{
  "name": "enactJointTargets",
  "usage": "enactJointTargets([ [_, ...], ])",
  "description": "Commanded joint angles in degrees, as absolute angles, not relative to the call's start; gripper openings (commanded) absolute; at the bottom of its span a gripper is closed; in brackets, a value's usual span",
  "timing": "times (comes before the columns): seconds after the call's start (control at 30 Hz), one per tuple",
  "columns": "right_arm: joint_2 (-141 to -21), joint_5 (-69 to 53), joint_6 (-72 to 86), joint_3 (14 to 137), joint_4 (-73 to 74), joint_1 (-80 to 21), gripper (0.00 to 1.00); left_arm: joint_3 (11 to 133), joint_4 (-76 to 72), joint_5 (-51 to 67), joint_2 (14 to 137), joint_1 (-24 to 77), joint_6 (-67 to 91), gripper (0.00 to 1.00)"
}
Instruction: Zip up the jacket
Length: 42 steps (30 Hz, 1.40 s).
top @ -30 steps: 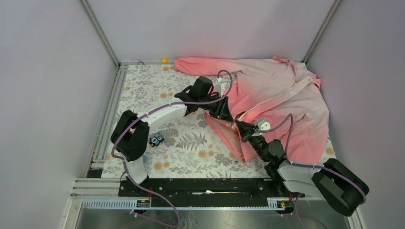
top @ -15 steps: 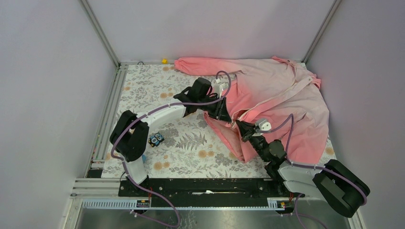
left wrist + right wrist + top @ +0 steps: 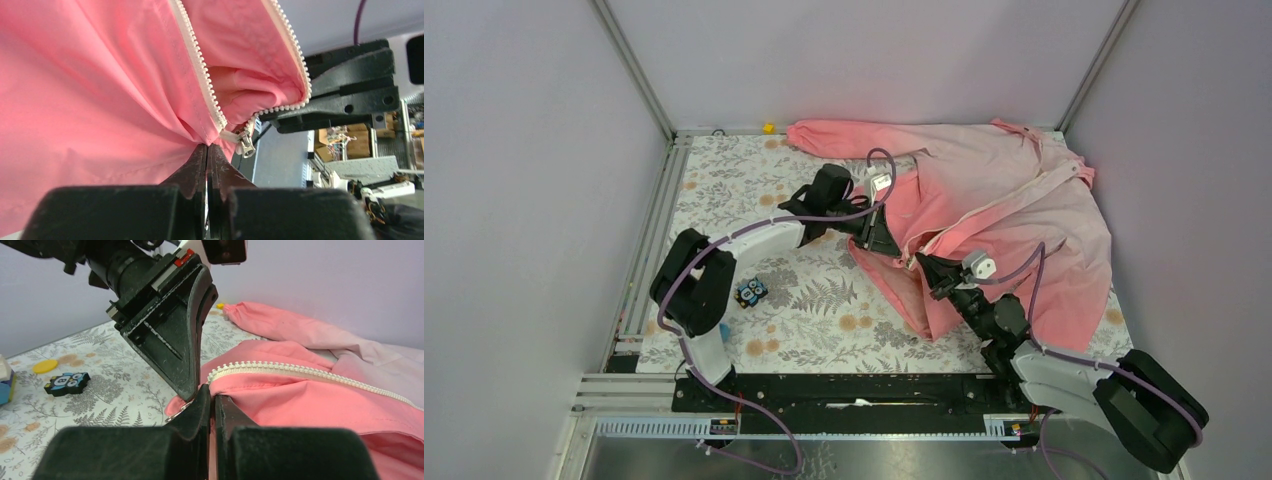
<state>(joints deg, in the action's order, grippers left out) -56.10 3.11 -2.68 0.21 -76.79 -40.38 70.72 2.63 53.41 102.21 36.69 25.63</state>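
Note:
The pink jacket [image 3: 1014,215] lies spread over the table's back right, its front open with white zipper teeth [image 3: 199,65] along both edges. My left gripper [image 3: 886,243] is shut on a pinch of the jacket's fabric [image 3: 207,146] at the bottom of the zipper, just beside the metal slider [image 3: 246,143]. My right gripper [image 3: 926,266] is shut on the other front edge [image 3: 212,396], right under the end of its zipper teeth [image 3: 300,371]. The two grippers nearly touch. The left gripper's fingers [image 3: 172,340] show in the upper left of the right wrist view. The slider's pull [image 3: 177,413] hangs beside my right fingers.
A small black and blue toy [image 3: 751,291] lies on the floral table cover left of the jacket; it also shows in the right wrist view [image 3: 66,382]. A yellow disc [image 3: 45,366] lies near it. A small yellow piece [image 3: 768,127] sits at the back edge.
My left gripper has closed on the jacket's lower front edge. My right arm has shifted slightly right, still holding its edge.

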Motion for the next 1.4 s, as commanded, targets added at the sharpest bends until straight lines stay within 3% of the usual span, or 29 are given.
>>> enactJointTargets([
  [0.0,-53.1,0.18,-2.22,-9.36,-79.31,-40.34,0.0,68.47,-7.71,64.48,97.75,36.83,28.11,0.0],
  [0.27,-53.62,0.71,-1.17,-7.73,-74.54,-40.34,0.0,67.68,-12.1,65.95,96.6,37.0,31.24,0.0],
  [0.67,-56.78,1.77,-0.86,-7.93,-81.81,-40.33,0.0,67.36,-9.02,65.33,98.18,38.39,29.22,0.0],
  [0.83,-50.62,2.48,-0.35,-8.33,-77.29,-40.33,0.0,70.01,1.34,61.38,99.4,38.47,22.33,0.0],
  [1.03,-41.84,2.74,-0.35,-9.27,-68.99,-40.26,0.0,71.57,3.29,60.04,100.27,38.49,21.49,0.0],
  [1.37,-54.52,-3.63,-0.35,-7.26,-79.08,-40.34,0.0,72.35,2.39,58.99,100.48,39.0,23.38,0.0],
])
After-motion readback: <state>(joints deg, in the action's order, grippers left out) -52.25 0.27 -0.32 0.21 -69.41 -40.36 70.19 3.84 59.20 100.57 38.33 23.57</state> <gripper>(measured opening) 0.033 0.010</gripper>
